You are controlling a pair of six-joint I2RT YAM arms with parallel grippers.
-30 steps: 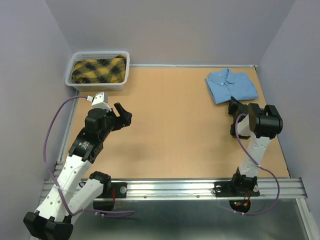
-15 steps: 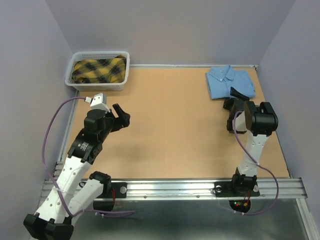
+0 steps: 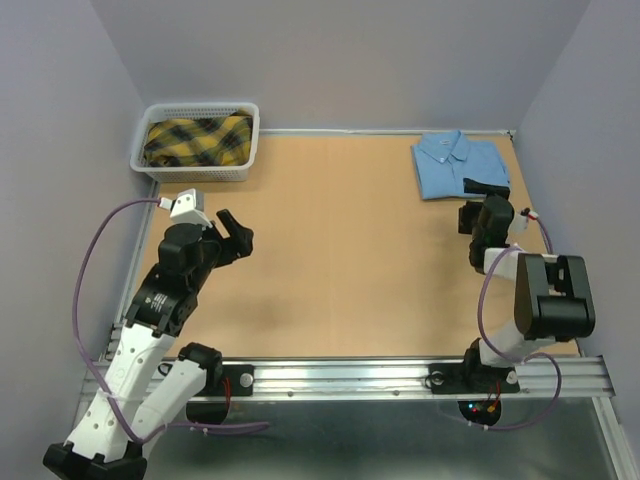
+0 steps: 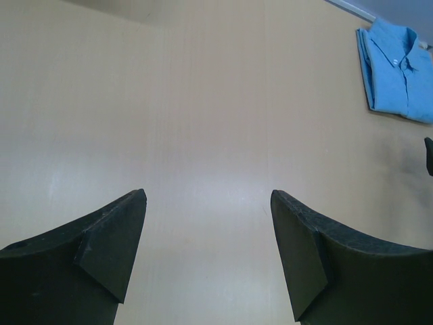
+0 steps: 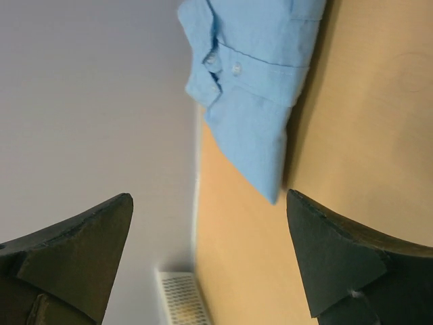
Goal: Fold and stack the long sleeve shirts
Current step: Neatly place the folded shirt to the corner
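Two grippers are gaping wide and empty: left gripper (image 3: pixel 236 231) over the tan wooden table (image 3: pixel 350 260), right gripper (image 3: pixel 486 190) just beside the folded light blue button-front cloth shirt (image 3: pixel 455 165) lying at the far right corner. Lifting straight off is probably sparing the fold.

A white slotted basket (image 3: pixel 195 172) is sitting in the far left corner of a tan table (image 3: pixel 350 250), beside lilac walls (image 3: pixel 340 60). A metal rail (image 3: pixel 340 375) is running along the near edge.

folded light blue shirt (image 3: pixel 455 162) lies flat, far right on the table (image 3: pixel 350 260).
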